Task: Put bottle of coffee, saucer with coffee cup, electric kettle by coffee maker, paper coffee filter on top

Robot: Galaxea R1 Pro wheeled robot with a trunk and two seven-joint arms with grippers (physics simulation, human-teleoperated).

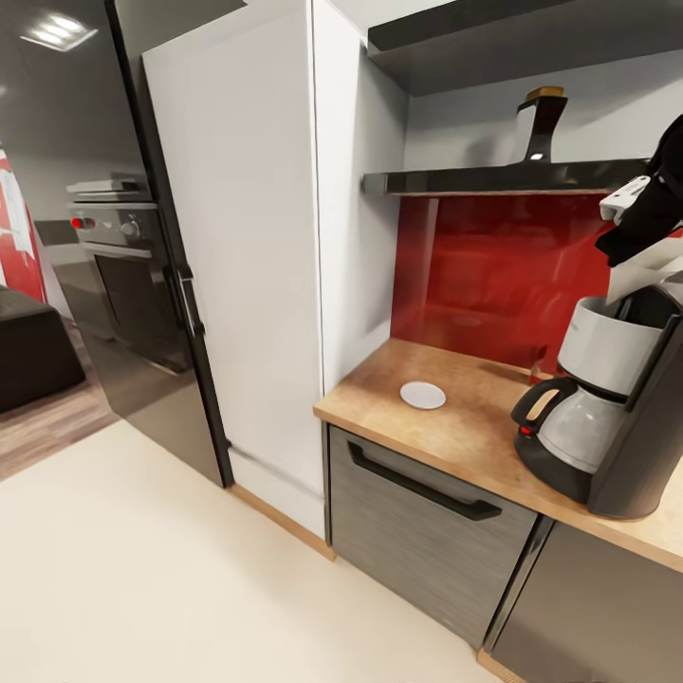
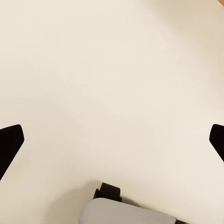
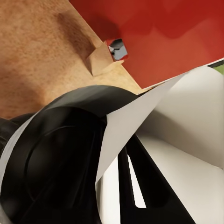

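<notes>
The paper coffee filter (image 3: 186, 121) sits pinched in the right gripper (image 3: 133, 186), its off-white sheet wrapping around the dark fingers (image 3: 158, 191) that run up through it, so the claw is clenched on the paper with the filter's pointed edge reaching past the fingertips. Just beyond that edge lies the open black mouth of the coffee maker (image 1: 617, 408), seen from the right wrist as a dark round well directly under the paper (whether paper and rim touch cannot be told). In the head view the filter (image 1: 640, 270) shows as a pale sheet hanging just above the machine's silver basket, with the right gripper (image 1: 655, 204) over it at the picture's edge. The machine stands on the kitchen countertop (image 1: 455, 417), its glass carafe and black handle facing outward, before a glossy red backsplash (image 1: 493, 266). The saucer (image 1: 423, 395) lies flat on the worktop well apart from the machine, nearer the tall white cabinet (image 1: 256, 237). Above, the kitchen shelf (image 1: 493, 178) carries a dark object whose kind is unclear. The left gripper (image 2: 112, 140) hangs over the pale floor (image 2: 112, 70), its two dark fingertips spread wide with nothing between them.
</notes>
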